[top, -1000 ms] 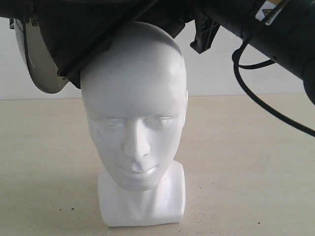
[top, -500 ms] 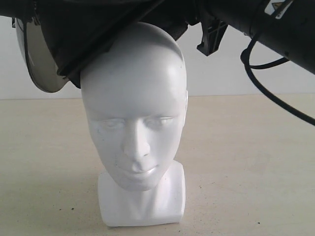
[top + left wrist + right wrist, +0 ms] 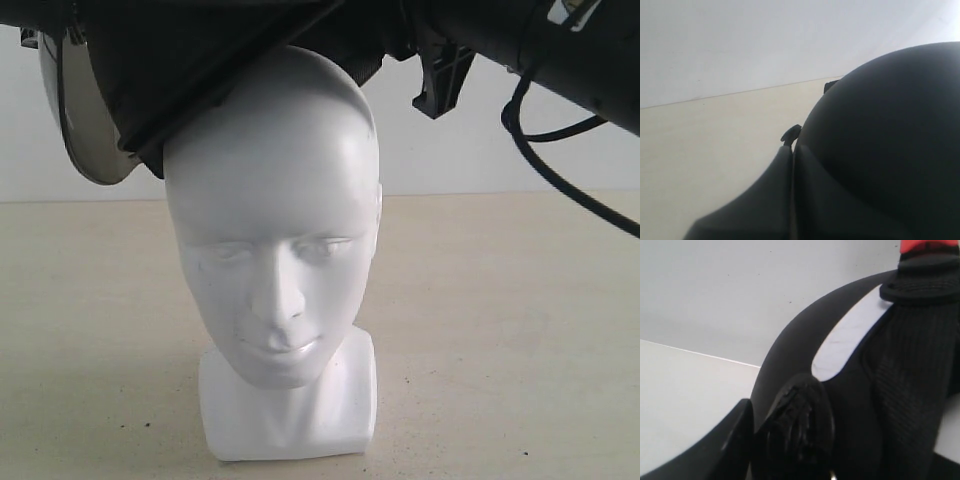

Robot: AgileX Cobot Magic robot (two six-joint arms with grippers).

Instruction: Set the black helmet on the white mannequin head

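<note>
pale beige tabletop (image 3: 500, 330) fills the foreground of the exterior view, lightly speckled. nearest on it stands the white mannequin head (image 3: 275, 220), upright on its squarish block base, face turned toward the camera.

the black helmet (image 3: 200, 60) sits tilted on the crown of that head, touching it. its lower rim runs on a slant, low by the forehead on the view's left and rising toward the top of the skull on the right, so the face is uncovered. its smoky visor (image 3: 85, 130) hangs out past the head on the left. the helmet's top is cut off by the frame.

just right of the helmet, 1 dark finger of the right gripper (image 3: 443, 78) hangs beside the rim, clear of the head. the right arm (image 3: 560, 50) slants off to the upper right with a black cable (image 3: 560, 170) looping below it. the right wrist view shows the helmet's mesh lining (image 3: 910, 380) and a grey band close up. whether the right gripper is holding the rim or standing apart, i cannot tell.

the left wrist view has matte shell on its right. the left gripper's fingers cannot be made out against it, so i cannot tell its state either.

farthest back is a plain white wall (image 3: 480, 150).
</note>
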